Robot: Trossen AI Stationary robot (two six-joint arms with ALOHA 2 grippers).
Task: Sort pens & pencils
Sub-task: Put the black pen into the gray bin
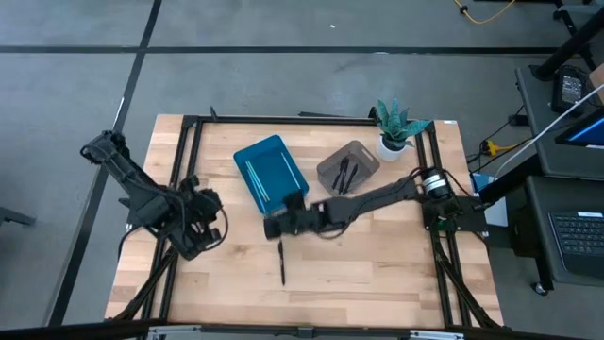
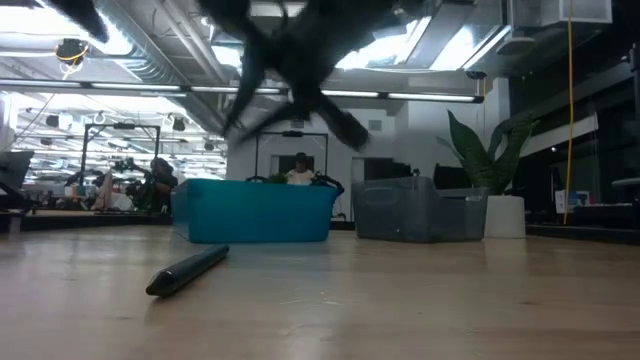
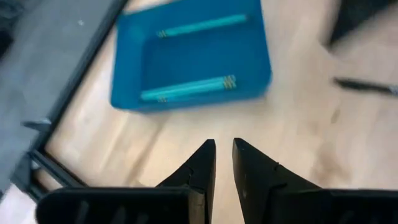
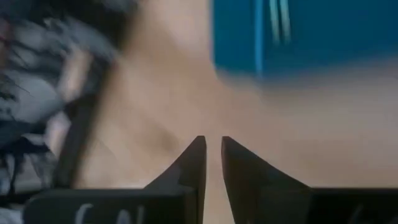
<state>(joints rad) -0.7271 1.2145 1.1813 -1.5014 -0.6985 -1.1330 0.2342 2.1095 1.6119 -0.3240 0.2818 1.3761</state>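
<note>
On the wooden table point(image 1: 377, 274), a blue bin point(image 1: 270, 173) sits just toward eleven o'clock of the centre, and a grey bin point(image 1: 347, 167) stands beside it at about one o'clock, with a potted plant point(image 1: 394, 125) farther out toward the corner. The blue bin holds light blue writing sticks point(image 3: 189, 88), one along one wall and the others together near the opposite wall, as the left wrist view shows. The grey bin holds black writing sticks point(image 1: 343, 176), lying close together on its floor. One black stick point(image 1: 281, 262) lies alone on the bare wood at about six o'clock from the blue bin, well apart from both bins; in the low view it rests flat on the tabletop in front of the blue bin. The right gripper point(image 1: 274, 225) reaches across from three o'clock and hangs above the table between the blue bin's near edge and the lone black stick; its fingers point(image 4: 196, 163) stand a narrow slit apart with nothing between them. The left gripper point(image 3: 224, 163) waits at nine o'clock near the table's edge, its fingers also narrowly parted and empty, facing the blue bin.
</note>
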